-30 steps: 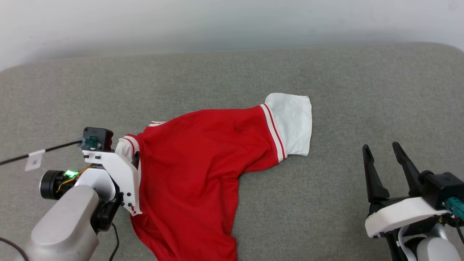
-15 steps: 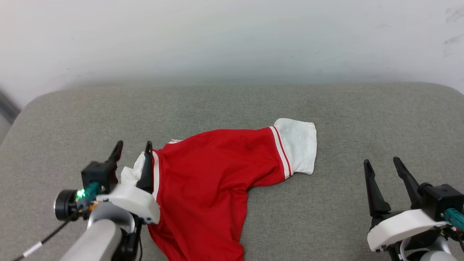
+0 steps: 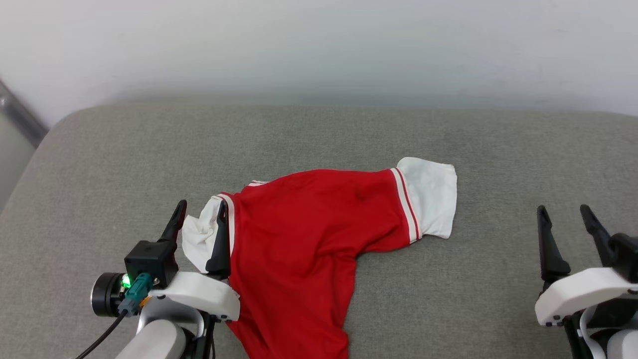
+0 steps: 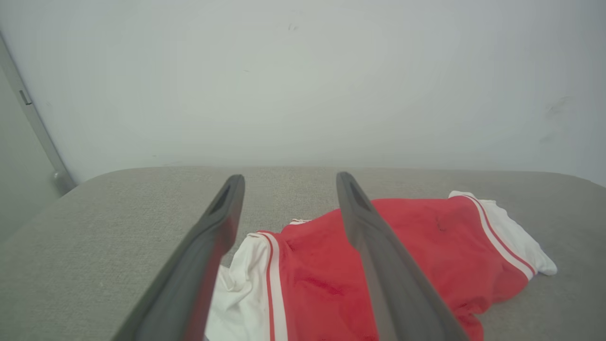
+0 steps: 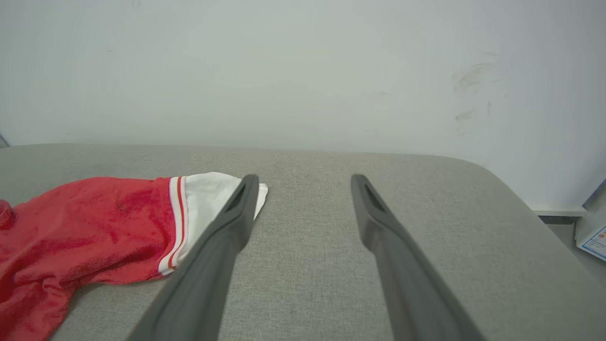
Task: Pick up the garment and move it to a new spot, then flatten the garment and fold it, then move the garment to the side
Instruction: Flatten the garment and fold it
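The garment, a bright red jersey with white, red-striped sleeve ends, lies spread on the grey cushioned surface. One white sleeve end points right; the other is bunched at the left. My left gripper stands open at the lower left, its fingers well above that bunched white sleeve without closing on it. In the left wrist view the jersey lies beyond the spread fingers. My right gripper is open at the lower right, apart from the cloth; its wrist view shows the garment to the left.
A pale wall runs behind the surface. A grey metal post stands at the surface's far left corner. In the right wrist view the surface's right edge drops off near a small box on the floor.
The head camera has tilted and shifted, showing more wall. My left gripper rose from the left sleeve, swung its fingers upward and drew back above it. The right gripper stayed open.
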### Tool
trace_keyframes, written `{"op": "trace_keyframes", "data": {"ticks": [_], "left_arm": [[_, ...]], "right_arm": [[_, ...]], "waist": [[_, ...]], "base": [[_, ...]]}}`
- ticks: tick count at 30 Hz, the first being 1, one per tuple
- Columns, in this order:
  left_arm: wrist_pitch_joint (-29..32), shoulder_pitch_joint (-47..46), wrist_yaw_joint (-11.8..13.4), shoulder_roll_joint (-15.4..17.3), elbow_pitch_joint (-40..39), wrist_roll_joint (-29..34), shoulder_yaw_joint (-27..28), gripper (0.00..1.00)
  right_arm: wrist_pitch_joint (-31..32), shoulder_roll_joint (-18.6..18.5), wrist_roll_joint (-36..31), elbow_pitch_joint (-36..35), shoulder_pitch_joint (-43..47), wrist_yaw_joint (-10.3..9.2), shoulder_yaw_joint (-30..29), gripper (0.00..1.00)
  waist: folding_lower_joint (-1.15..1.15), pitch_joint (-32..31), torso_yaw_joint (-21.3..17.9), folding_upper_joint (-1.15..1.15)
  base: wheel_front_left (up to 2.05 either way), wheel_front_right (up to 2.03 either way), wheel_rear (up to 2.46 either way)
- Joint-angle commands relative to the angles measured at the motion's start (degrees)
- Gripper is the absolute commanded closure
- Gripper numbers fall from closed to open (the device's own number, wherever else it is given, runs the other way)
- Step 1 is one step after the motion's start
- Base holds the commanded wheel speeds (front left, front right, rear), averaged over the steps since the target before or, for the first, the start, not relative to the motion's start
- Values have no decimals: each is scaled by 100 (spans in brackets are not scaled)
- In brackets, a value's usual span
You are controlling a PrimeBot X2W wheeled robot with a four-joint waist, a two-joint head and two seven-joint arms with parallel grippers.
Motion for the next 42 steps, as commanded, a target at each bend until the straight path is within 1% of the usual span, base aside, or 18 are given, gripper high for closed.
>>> {"op": "trace_keyframes", "data": {"ticks": [1, 4, 9, 12, 13, 15, 16, 18, 22, 26, 28, 33, 34, 35, 36, 40, 41, 42], "left_arm": [[-38, -171, -65, -40, -62, 103, 9, 0], [-39, -364, -145, -114, -115, 214, -19, 0], [-35, -613, -234, -202, -163, 370, 32, 0], [-36, -778, -321, -297, -201, 468, 86, 0], [-36, -811, -340, -330, -214, 507, 100, 0], [-36, -872, -394, -382, -220, 569, 139, 0], [-37, -901, -427, -421, -221, 596, 164, 0], [-36, -942, -482, -492, -190, 652, 208, 0], [-36, -1012, -595, -634, -127, 734, 291, 0], [-36, -1078, -714, -787, -49, 820, 396, 0], [-37, -1088, -782, -869, -3, 859, 454, 0], [-37, -988, -928, -992, 171, 948, 592, 0], [-37, -973, -954, -1007, 226, 954, 609, 0], [-37, -957, -986, -1019, 281, 963, 622, 0], [-36, -934, -1003, -1011, 347, 968, 629, 0], [-2, -854, -1092, -910, 596, 892, 688, 0], [69, -856, -1129, -836, 666, 874, 701, 0], [379, -855, -1238, -605, 790, 763, 757, 0]], "right_arm": [[55, 0, -117, -18, -225, -2, -120, 0], [123, -30, -189, 16, -536, -4, -272, 0], [451, -186, -89, 352, -1147, -4, -412, 0], [982, -387, 169, 815, -1721, -2, -495, 0], [1215, -421, 363, 1002, -1930, -4, -513, 0], [1783, -673, 466, 1359, -2269, -2, -441, 0], [2088, -711, 627, 1532, -2438, -4, -407, 0], [2654, -929, 741, 1797, -2777, -2, -286, 0], [3594, -1107, 943, 2201, -3170, -3, -35, 0], [4104, -1159, 1155, 2458, -3429, -2, 243, 0], [4246, -1201, 1188, 2625, -3462, -2, 370, 0], [4535, -1118, 1346, 3174, -3309, -2, 533, 0], [4603, -1091, 1381, 3255, -3276, -1, 568, 51], [4633, -1075, 1415, 3289, -3270, -1, 613, 93], [4570, -1072, 1441, 3277, -3293, 2, 648, 100], [4157, -1259, 1349, 3082, -3462, -3, 699, 100], [4072, -1308, 1318, 3039, -3479, -2, 704, 100], [3799, -1332, 1303, 2849, -3490, -2, 738, 100]], "waist": [[1, 265, 238, 0], [1, 548, 413, 0], [1, 897, 574, 0], [1, 1120, 689, 0], [1, 1185, 726, 0], [1, 1318, 806, 0], [1, 1382, 848, 0], [1, 1508, 924, 0], [1, 1751, 1067, 0], [1, 1991, 1180, 0], [1, 2065, 1219, 0], [1, 2103, 1277, 0], [1, 2094, 1285, 0], [1, 2080, 1290, 0], [1, 2053, 1286, 0], [1, 1836, 1206, 0], [1, 1756, 1170, 0], [1, 1480, 1026, 0]], "base": [[0, 0, 0], [0, 0, 0], [0, 0, 0], [0, 0, 0], [0, 0, 0], [0, 0, 0], [0, 0, 0], [0, 0, 0], [0, 0, 0], [0, 0, 0], [0, 0, 0], [0, 0, 0], [0, 0, 0], [0, 0, 0], [0, 0, 0], [0, 0, 0], [0, 0, 0], [0, 0, 0]]}}
